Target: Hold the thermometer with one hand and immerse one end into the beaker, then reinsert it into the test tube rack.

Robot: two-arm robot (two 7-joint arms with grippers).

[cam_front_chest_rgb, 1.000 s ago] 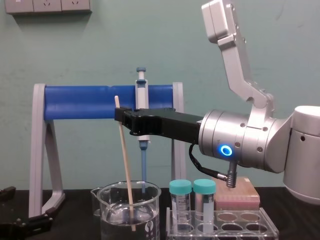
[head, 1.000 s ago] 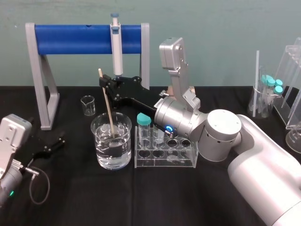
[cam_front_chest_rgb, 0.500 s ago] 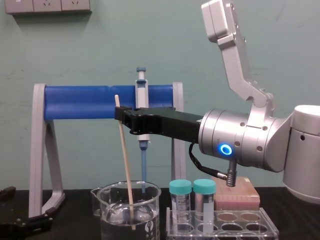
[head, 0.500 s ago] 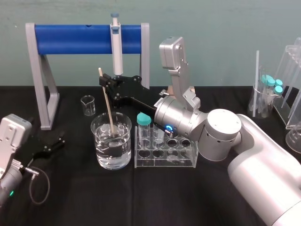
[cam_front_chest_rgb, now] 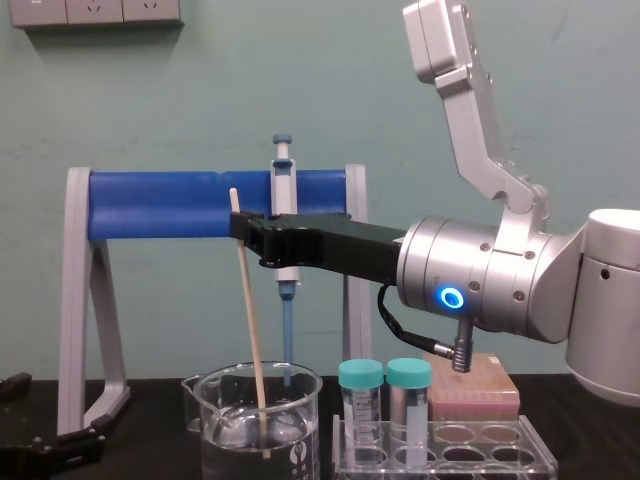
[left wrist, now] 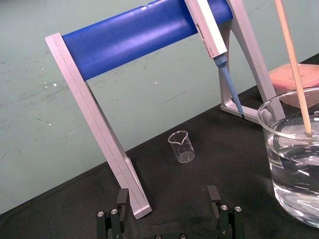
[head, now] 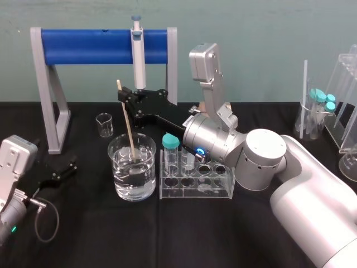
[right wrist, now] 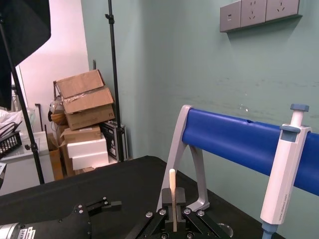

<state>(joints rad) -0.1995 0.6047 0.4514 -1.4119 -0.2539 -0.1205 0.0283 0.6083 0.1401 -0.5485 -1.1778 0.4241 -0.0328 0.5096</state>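
— What do you look like?
— My right arm (head: pixel 290 178) is silver-white: thick rounded barrels with a round end cap. A blue ring (cam_front_chest_rgb: pixel 452 298) glows on its side, and a thin black cable (cam_front_chest_rgb: pixel 383 312) loops underneath to a metal plug (cam_front_chest_rgb: pixel 460 355).
— And the pincers?
— My right gripper (head: pixel 124 99) is long, flat and black, dotted with small screws (right wrist: pixel 162 212), with a white label (head: pixel 191 119) at its base. My left gripper (head: pixel 68 166) is black too, on a grey boxy wrist (head: pixel 14 159) with a green light (head: pixel 12 228).

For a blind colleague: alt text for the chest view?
The right pincer grips a thin thermometer near its top, lower end dipped in the water-filled beaker. A tube rack stands beside it; the left pincer is idle.
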